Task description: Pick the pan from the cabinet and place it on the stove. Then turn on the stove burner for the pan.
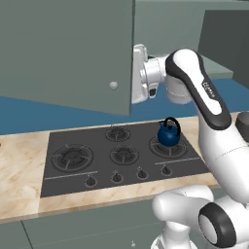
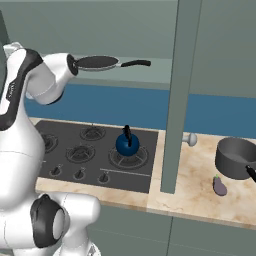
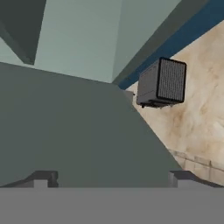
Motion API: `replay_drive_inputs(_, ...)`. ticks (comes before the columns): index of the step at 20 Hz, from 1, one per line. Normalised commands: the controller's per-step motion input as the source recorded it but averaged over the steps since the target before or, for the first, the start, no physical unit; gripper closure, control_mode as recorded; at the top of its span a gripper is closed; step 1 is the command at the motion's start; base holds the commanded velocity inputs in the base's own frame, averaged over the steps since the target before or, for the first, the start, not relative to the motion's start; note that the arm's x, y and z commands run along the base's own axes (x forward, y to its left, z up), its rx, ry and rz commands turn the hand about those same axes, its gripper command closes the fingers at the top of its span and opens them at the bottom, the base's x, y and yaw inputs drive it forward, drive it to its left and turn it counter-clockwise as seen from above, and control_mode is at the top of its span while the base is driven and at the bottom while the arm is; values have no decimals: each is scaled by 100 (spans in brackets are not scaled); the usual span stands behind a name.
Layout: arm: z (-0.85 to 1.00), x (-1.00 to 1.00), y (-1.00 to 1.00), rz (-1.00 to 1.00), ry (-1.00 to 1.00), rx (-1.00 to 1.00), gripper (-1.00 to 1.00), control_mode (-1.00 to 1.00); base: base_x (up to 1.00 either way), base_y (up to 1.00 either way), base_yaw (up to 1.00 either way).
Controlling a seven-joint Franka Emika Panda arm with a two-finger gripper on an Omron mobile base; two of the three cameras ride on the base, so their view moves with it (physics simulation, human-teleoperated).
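The pan [image 2: 97,62] lies flat on the shelf of the open cabinet [image 2: 150,71], black with a pale rim, its handle pointing right. My arm's wrist reaches up to the pan's left edge, and I cannot tell whether it touches. In the left base view the hand sits just behind the edge of the cabinet's open left door [image 1: 63,48], which hides the fingers. My gripper [image 3: 113,179] is open with nothing between its tips, facing a grey-green cabinet surface. Below lies the stove [image 1: 121,168], with its large left stove burner [image 1: 73,156] bare.
A blue kettle [image 1: 169,133] stands on the stove's right burner. The right cabinet door [image 2: 182,95] stands open edge-on above the counter. A dark-grey pot [image 2: 235,157] and an eggplant [image 2: 219,186] sit on the counter at the right. A dark boxy appliance [image 3: 162,83] stands on the counter.
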Motion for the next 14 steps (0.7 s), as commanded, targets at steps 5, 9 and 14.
replay_drive_inputs(5, 0, -91, 84, 20, 0, -6, -100, -100, 0, 0, 0)
replay_drive_inputs(9, 0, -86, 91, 19, -1, -6, -100, -100, 0, 0, 0)
replay_drive_inputs(14, 0, -73, 99, 17, 0, -6, -100, -100, 0, 0, 0)
